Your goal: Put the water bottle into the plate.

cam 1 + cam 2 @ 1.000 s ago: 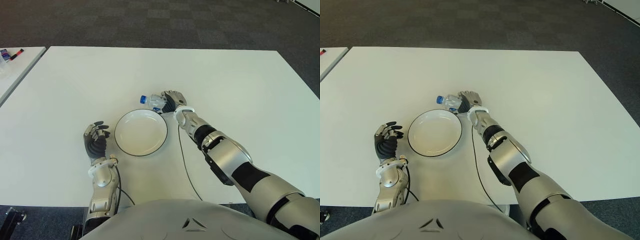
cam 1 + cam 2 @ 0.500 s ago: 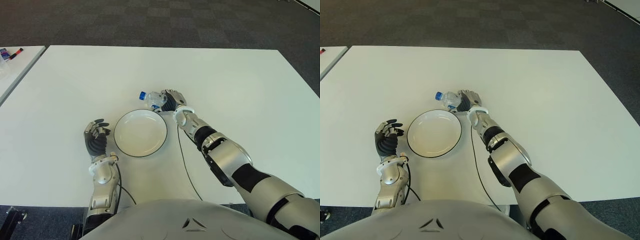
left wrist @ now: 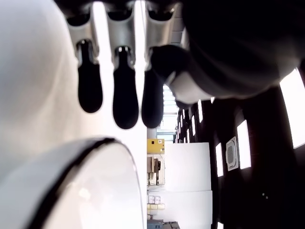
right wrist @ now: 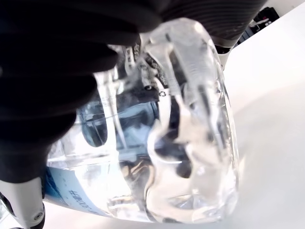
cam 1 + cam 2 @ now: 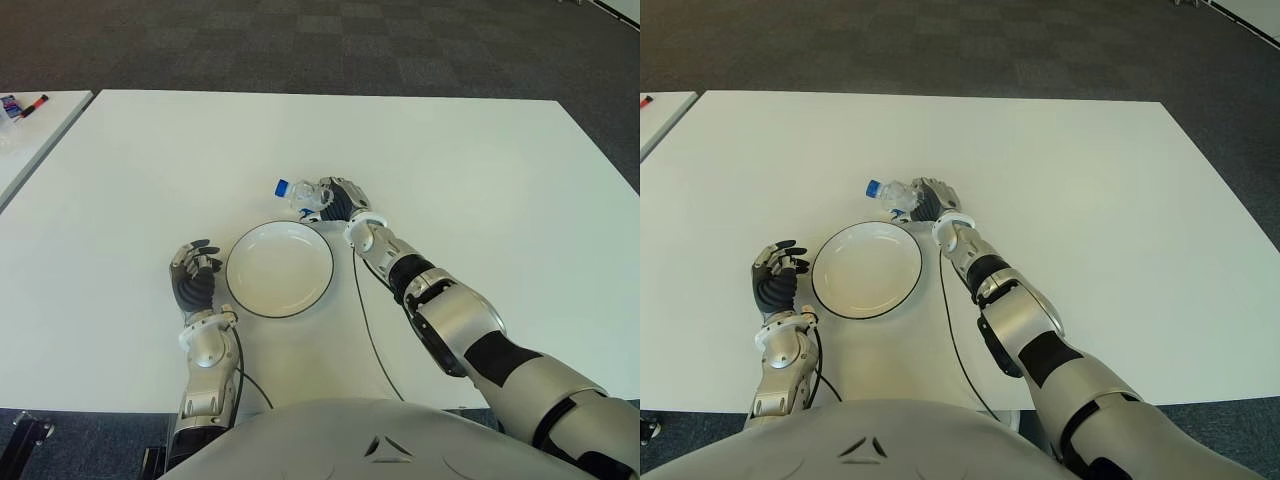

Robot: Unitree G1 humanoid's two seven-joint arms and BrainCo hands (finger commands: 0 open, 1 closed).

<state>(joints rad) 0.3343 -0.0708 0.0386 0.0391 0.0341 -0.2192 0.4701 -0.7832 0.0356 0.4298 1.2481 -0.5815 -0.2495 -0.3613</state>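
A clear water bottle [image 5: 302, 195] with a blue cap lies tilted just beyond the far rim of the white, black-edged plate [image 5: 247, 292]. My right hand [image 5: 338, 200] is shut on the bottle's body, cap pointing left; up close the right wrist view shows dark fingers [image 4: 52, 71] wrapped over the crumpled clear plastic [image 4: 186, 143]. The left hand [image 5: 194, 280] shows left of the plate with its fingers curled and nothing in them; its fingers [image 3: 119, 90] hang above the plate's rim [image 3: 90, 148] in the left wrist view.
The white table [image 5: 480, 170] stretches wide around the plate. A thin black cable [image 5: 365, 320] runs from my right wrist toward the front edge. A second table [image 5: 30, 130] with small items stands at the far left.
My right hand has carried the bottle slightly left and farther from me, its cap now pointing more away from me. The left hand has not moved.
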